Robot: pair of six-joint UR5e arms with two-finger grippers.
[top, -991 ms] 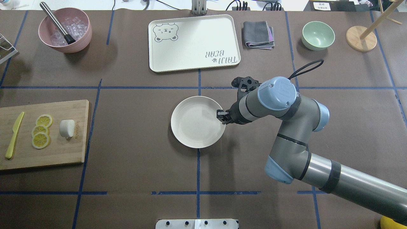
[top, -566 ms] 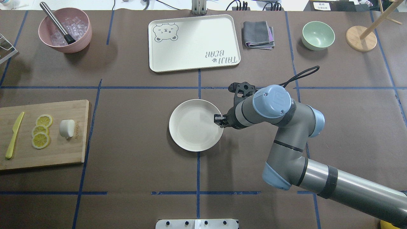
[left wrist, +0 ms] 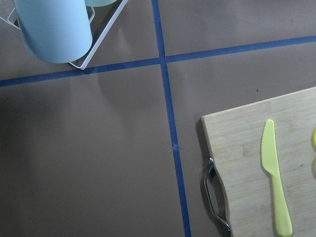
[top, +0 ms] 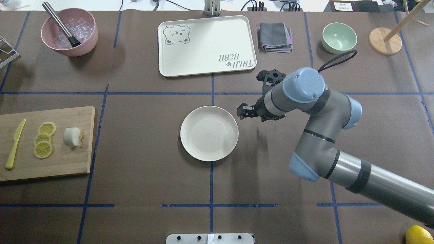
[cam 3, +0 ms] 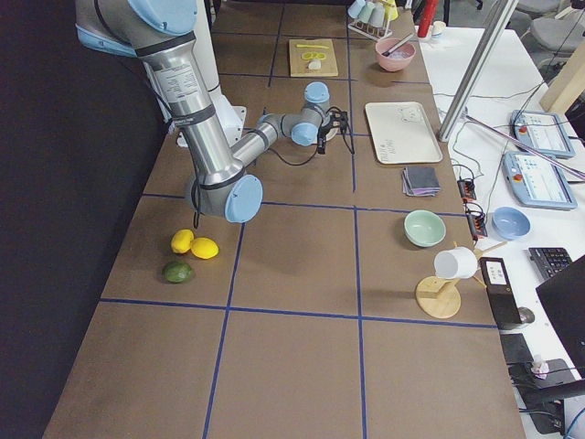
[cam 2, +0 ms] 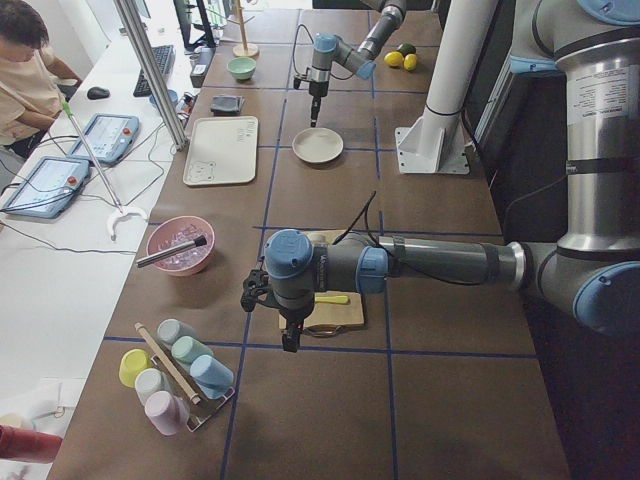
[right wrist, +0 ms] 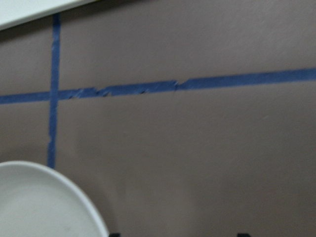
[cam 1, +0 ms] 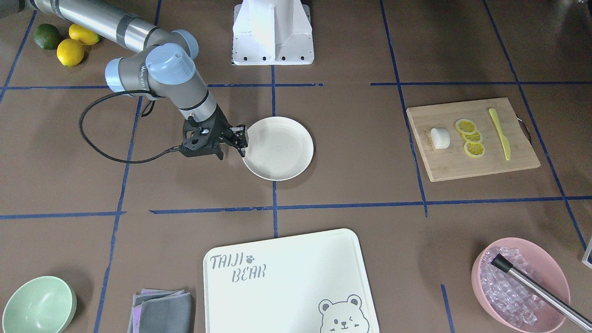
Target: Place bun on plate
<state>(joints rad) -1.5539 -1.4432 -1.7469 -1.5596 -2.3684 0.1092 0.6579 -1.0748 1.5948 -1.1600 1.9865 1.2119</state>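
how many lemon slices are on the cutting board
3, all on the cutting board, in a line between the knife and the bun: far slice, middle slice, near slice. None looks hidden.

Table point(top: 135, 176): brown cover, blue tape grid point(top: 211, 183), under the jaws of the right gripper point(top: 243, 112). Bench point(cam 2: 70, 270): white, past the table's far edge from those jaws. Metal post point(cam 2: 150, 70): upright, at the bench edge. Light: even, soft shadows.

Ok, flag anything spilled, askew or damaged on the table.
Nothing stands out. The bun lies on the cutting board beside the lemon slices, the plate sits flat and empty, and the right gripper hangs beside its rim.
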